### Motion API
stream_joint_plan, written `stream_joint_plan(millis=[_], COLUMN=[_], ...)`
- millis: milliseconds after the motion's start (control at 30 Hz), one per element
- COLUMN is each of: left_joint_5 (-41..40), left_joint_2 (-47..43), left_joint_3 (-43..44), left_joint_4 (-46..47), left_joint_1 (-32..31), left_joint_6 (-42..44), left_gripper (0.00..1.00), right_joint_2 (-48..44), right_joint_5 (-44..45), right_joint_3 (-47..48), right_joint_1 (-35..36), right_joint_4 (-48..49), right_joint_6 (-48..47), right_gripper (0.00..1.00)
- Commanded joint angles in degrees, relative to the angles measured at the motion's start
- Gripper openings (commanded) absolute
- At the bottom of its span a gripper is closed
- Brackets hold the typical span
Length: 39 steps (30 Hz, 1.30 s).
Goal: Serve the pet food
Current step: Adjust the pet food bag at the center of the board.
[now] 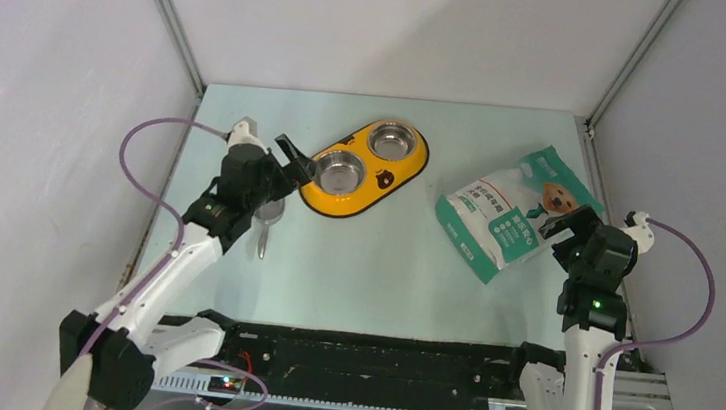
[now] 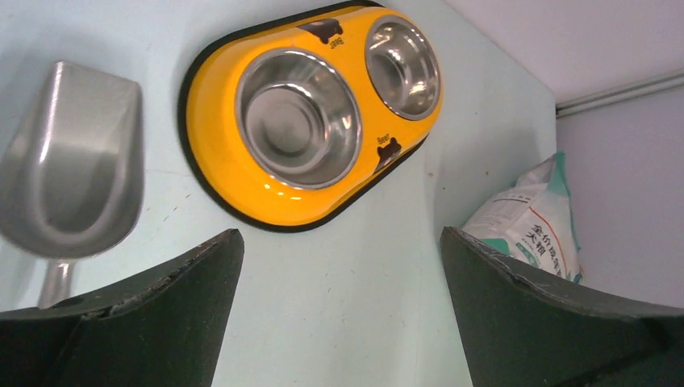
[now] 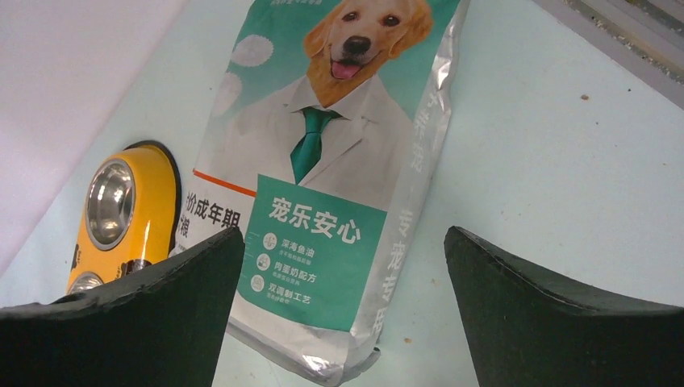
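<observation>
The left jaws gape empty beside the scoop (image 2: 72, 161), the right jaws likewise above the bag (image 3: 323, 201). No pet food shows, presumably still bagged. The left jaws should straddle the scoop's handle squarely before closing.

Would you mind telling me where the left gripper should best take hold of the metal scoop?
Probably the thin handle, from above, jaws closing across it. The scoop lies flat, open side up, left of the feeder, its handle pointing toward the near edge; its wide cup looks too broad to pinch.
</observation>
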Motion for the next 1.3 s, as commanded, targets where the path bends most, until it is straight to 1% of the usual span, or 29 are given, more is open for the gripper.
stream_joint_plan(millis=[0, 67, 133, 167, 233, 267, 333, 367, 400, 433, 533, 633, 700, 767, 867, 1000, 1133, 1267], left_joint_5=[-4.1, -4.0, -1.8, -0.9, 1.1, 1.5, 3.3, 4.0, 5.2, 7.7, 10.8, 14.0, 14.9, 16.0, 17.4, 17.8, 16.1, 14.0], left_joint_2=[-4.5, -4.3, -2.6, -1.9, 0.7, 2.8, 6.4, 7.7, 10.4, 11.8, 19.3, 26.2, 30.2, 33.8, 38.8, 46.2, 50.4, 52.9], left_joint_3=[-3.0, -2.6, -1.9, -1.3, 0.1, 0.6, 2.8, 4.5, 5.5, 7.5, 12.8, 19.4, 23.3, 27.2, 33.6, 40.5, 45.3, 46.9], left_joint_4=[-4.1, -5.5, -5.2, -4.9, -4.1, -3.7, -2.6, -2.2, -1.3, -0.9, -1.0, -1.2, -1.3, -1.4, -1.3, -2.4, -4.6, -5.8], left_joint_1=[0.1, 0.0, -0.3, -0.7, -2.5, -4.1, -6.6, -7.5, -9.3, -10.2, -14.7, -17.8, -19.9, -22.4, -24.3, -26.3, -27.2, -27.4], left_joint_6=[1.4, 0.8, 0.6, 0.6, 0.8, 0.9, 1.2, 1.3, 1.3, 1.3, 1.6, 1.7, 1.6, 1.5, 1.2, 0.1, 0.4, 0.3], left_gripper=[0.99, 0.99, 0.99, 0.99, 0.99, 0.99, 0.99, 0.99, 0.99, 0.99, 0.99, 0.99, 0.99, 0.99, 0.99, 0.99, 0.99, 0.99], right_joint_2=[0.0, 0.2, 1.0, 2.3, 5.9, 7.7, 15.3, 17.4, 21.2, 23.2, 32.2, 40.5, 48.0, 51.9, 56.2, 60.6, 64.6, 67.4], right_joint_5=[3.1, 5.7, 7.5, 6.6, 0.7, -4.3, -10.6, -12.5, -12.5, -11.6, -9.0, -5.9, -4.9, -3.8, -1.6, -0.4, -4.7, -7.9], right_joint_3=[2.0, 2.2, 3.1, 3.7, 5.8, 7.7, 10.3, 11.9, 12.7, 14.2, 17.3, 24.6, 28.7, 31.1, 33.8, 34.1, 34.1, 34.0], right_joint_1=[-0.3, -0.6, -1.6, -3.0, -6.3, -7.6, -12.4, -13.2, -14.5, -14.8, -15.5, -15.6, -15.6, -15.6, -15.5, -15.5, -15.5, -15.1], right_joint_4=[2.3, 2.2, 2.2, 2.3, 2.3, 1.5, 1.0, 1.2, 1.3, 1.4, 4.4, 2.9, 2.1, 3.2, 3.0, 3.2, 5.2, 9.6], right_joint_6=[-1.8, -1.7, 0.4, -0.1, -1.0, -0.9, -1.1, -1.4, -1.3, -1.2, -2.2, -5.3, -7.4, -8.7, -9.4, -9.1, -6.6, -3.5], right_gripper=[1.0, 1.0, 1.0, 1.0, 1.0, 1.0, 1.0, 1.0, 1.0, 1.0, 1.0, 1.0, 1.0, 1.0, 1.0, 1.0, 1.0, 1.0])
